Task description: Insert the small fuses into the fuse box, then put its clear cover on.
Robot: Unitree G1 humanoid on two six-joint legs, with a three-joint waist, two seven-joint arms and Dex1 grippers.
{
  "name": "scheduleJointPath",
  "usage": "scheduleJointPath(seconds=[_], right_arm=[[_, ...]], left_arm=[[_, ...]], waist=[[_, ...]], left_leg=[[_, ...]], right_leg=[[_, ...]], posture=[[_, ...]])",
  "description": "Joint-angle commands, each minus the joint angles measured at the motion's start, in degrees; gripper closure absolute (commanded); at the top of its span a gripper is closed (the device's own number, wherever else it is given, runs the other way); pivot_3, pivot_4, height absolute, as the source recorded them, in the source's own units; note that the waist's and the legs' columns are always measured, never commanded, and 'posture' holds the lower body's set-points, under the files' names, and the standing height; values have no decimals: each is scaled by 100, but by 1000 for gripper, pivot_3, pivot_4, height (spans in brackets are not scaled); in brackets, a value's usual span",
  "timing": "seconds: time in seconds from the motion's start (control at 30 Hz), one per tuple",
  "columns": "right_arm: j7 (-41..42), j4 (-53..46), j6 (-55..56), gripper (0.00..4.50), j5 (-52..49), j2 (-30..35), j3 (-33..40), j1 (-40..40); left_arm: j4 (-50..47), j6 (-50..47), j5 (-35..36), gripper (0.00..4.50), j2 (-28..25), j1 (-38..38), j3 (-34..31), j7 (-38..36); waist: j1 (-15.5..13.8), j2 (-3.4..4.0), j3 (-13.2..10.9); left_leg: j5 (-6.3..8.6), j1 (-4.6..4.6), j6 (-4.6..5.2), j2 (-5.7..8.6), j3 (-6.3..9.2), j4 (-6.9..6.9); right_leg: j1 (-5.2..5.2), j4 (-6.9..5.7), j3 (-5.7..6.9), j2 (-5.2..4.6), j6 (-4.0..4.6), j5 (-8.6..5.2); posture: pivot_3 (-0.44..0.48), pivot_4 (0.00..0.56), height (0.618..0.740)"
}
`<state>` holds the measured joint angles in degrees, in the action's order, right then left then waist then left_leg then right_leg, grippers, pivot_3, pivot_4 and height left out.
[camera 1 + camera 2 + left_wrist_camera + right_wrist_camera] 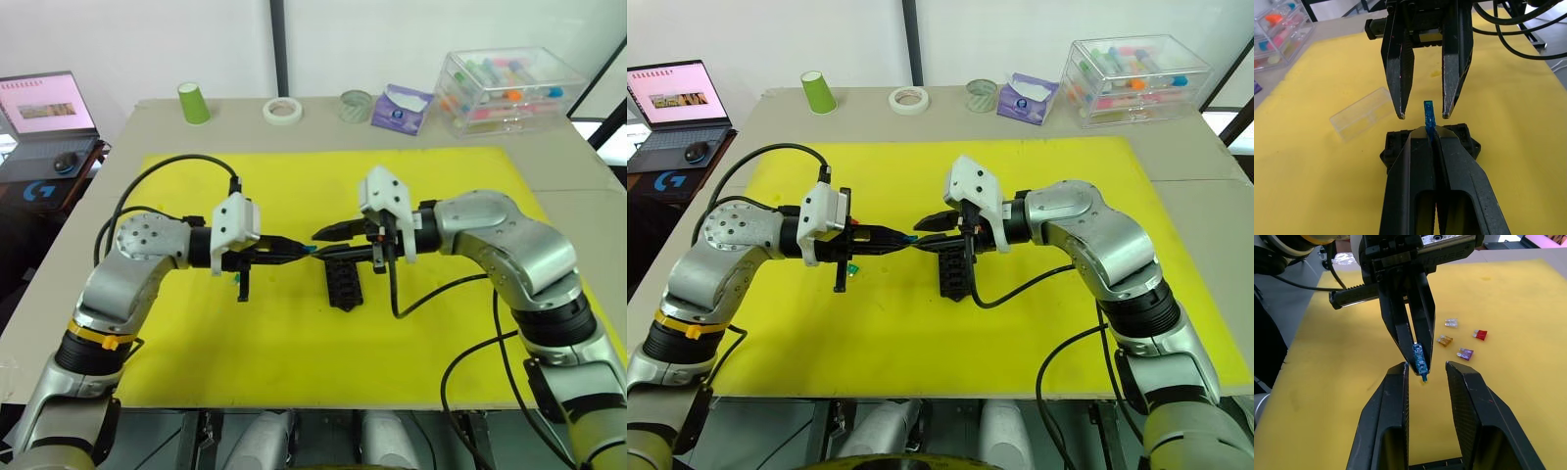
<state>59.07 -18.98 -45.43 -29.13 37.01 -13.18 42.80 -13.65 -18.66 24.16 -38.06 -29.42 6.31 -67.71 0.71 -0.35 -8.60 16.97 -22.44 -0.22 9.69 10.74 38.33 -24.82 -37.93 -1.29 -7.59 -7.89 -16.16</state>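
Blue fuse (1419,360): translucent, slim, pinched in left gripper (1429,133); right gripper (1426,369) is part open around it, above black fuse box (345,282).

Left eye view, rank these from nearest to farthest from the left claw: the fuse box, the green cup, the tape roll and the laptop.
1. Fuse box: on the yellow mat just past the left claw, toward the robot's right.
2. Tape roll: at the table's far edge, ahead of the claw.
3. Green cup: far edge, further to the left than the tape.
4. Laptop: off the table, far left.
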Motion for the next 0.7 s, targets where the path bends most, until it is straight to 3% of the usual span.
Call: scheduleJointPath(seconds=[0.03,0.1,0.23,0.57,0.7], right_arm=[[18,-144,70,3232,-43,3,120,137],[20,-129,111,3404,-15,3,106,126],[49,-91,180,4451,11,12,109,105],[186,-93,209,4451,29,58,109,96],[338,-163,109,4500,97,290,47,168]], left_arm=[[-90,42,-18,4500,-42,-37,-4,-7],[-82,44,-19,4500,-40,-52,0,-12],[-70,55,-25,4500,-59,-53,6,-39],[1,118,-60,4500,-123,24,29,-179],[-111,74,252,3550,-229,522,-232,-323]], waist=[[-1,0,0],[0,0,0],[0,0,0],[0,0,0],[12,1,-1]], left_leg=[[0,0,0,0,0,0],[0,0,0,0,0,0],[0,0,0,0,0,0],[0,0,0,0,0,0],[0,0,0,0,0,-3]], right_leg=[[0,0,0,0,0,0],[0,0,0,0,0,0],[0,0,0,0,0,0],[0,0,0,0,0,0],[-2,1,0,0,0,0]], posture=[[0,150,740],[0,150,740],[0,150,740],[0,150,740],[0,150,740]])
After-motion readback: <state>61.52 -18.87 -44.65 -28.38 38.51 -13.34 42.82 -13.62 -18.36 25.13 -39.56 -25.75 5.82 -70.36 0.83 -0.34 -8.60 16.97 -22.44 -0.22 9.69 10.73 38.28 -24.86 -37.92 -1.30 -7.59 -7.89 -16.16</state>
